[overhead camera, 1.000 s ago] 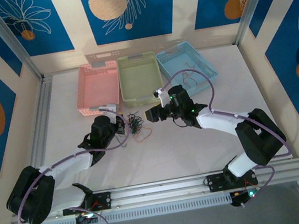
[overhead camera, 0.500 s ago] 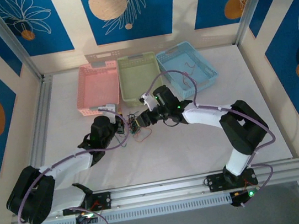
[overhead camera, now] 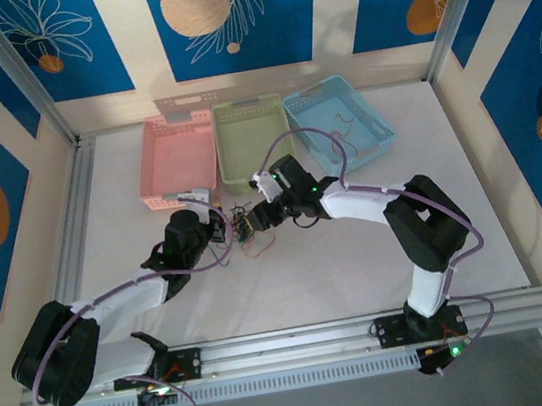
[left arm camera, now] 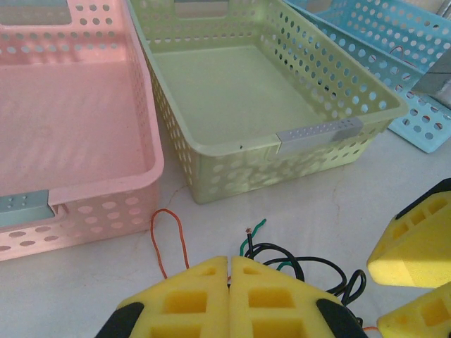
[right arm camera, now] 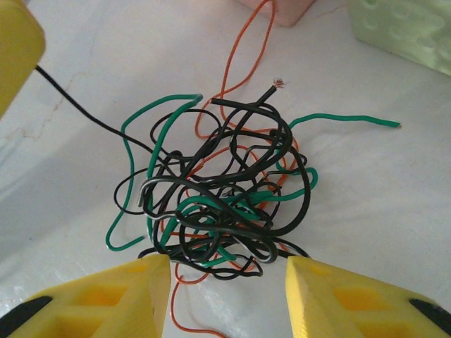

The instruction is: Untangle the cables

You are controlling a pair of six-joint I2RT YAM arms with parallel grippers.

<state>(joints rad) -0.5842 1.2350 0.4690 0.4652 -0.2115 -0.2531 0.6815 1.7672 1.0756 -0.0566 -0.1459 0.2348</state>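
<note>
The cables (overhead camera: 244, 225) lie in one knotted tangle (right arm camera: 218, 190) of black, green and orange strands on the white table, in front of the baskets. My left gripper (overhead camera: 218, 231) is at the tangle's left side, its yellow pads (left arm camera: 211, 296) pressed shut. A black strand (right arm camera: 84, 109) runs straight from the tangle to that gripper. An orange loop (left arm camera: 169, 239) and black and green ends (left arm camera: 296, 260) poke out past its tips. My right gripper (overhead camera: 255, 219) is open at the tangle's right side, its tips (right arm camera: 227, 264) straddling the knot's near edge, the left pad touching strands.
Three baskets stand in a row just behind the tangle: pink (overhead camera: 181, 155), green (overhead camera: 254, 143) and blue (overhead camera: 339, 123), the blue one with a thin wire in it. The pink (left arm camera: 151, 165) and green (left arm camera: 232, 148) rims are close ahead of my left gripper. A metal rail (overhead camera: 370, 330) borders the near edge.
My right arm has moved down and slightly left beside the tangle, and its jaws have narrowed around the knot's edge. The left arm has stayed put.
</note>
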